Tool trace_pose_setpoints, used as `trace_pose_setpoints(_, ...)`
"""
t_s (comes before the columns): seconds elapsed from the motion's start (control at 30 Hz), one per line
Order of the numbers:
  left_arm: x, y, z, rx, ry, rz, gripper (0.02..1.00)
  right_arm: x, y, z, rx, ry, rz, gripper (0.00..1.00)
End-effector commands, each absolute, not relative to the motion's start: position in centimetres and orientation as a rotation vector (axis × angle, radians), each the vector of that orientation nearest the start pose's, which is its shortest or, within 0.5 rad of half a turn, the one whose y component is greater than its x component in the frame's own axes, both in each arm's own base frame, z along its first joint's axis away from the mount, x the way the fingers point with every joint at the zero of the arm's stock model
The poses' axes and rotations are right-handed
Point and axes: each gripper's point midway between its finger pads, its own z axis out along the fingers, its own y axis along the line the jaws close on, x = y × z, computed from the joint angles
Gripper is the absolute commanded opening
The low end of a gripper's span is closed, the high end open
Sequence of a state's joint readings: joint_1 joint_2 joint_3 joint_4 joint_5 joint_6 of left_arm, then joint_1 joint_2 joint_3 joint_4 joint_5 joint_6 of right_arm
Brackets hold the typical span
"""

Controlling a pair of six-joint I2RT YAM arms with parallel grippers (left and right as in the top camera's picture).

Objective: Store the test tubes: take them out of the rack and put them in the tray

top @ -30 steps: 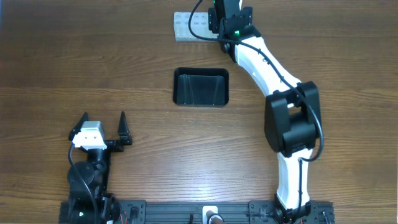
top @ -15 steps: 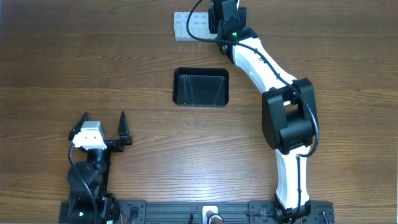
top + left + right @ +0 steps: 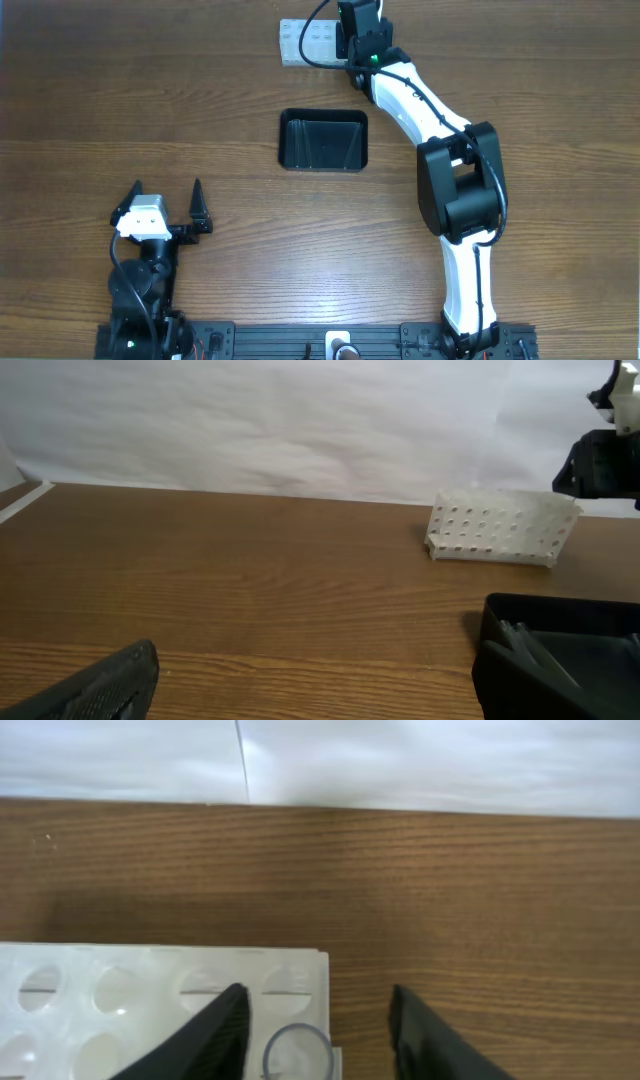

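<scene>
The white test tube rack [image 3: 303,42] stands at the table's far edge, with many empty holes [image 3: 120,990]. My right gripper [image 3: 347,42] hangs over the rack's right end. Its fingers [image 3: 220,1030] stand open on either side of a clear tube [image 3: 297,1050] that sits upright in the corner hole, without touching it. The black tray [image 3: 283,140] lies in the middle of the table, and clear tubes [image 3: 535,650] lie inside it. My left gripper [image 3: 167,192] rests open and empty near the front left, far from the rack [image 3: 503,528].
A white wall or sheet [image 3: 400,760] rises just behind the rack at the table's far edge. Bare wood [image 3: 130,90] spreads to the left of the tray and rack. The right arm's links [image 3: 455,190] cross the table's right half.
The right arm has swung a little to the left, bringing its gripper farther over the rack's right end. The left arm has not moved.
</scene>
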State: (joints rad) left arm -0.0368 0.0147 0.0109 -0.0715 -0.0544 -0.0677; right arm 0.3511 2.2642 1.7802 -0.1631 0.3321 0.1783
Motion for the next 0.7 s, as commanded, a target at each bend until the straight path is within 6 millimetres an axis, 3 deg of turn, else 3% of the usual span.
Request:
trace_pose_setpoints(0.03, 24.6, 0.0, 15.8, -0.056, 1.64, -0.035, 1.0, 60.3, 16.6, 10.7, -0.006, 2.183, -0.06, 0.286)
trace_pose_setpoints(0.7, 24.6, 0.0, 15.8, -0.056, 1.64, -0.035, 1.0, 60.4, 18.6, 11.5, -0.022, 2.144, -0.023, 0.137)
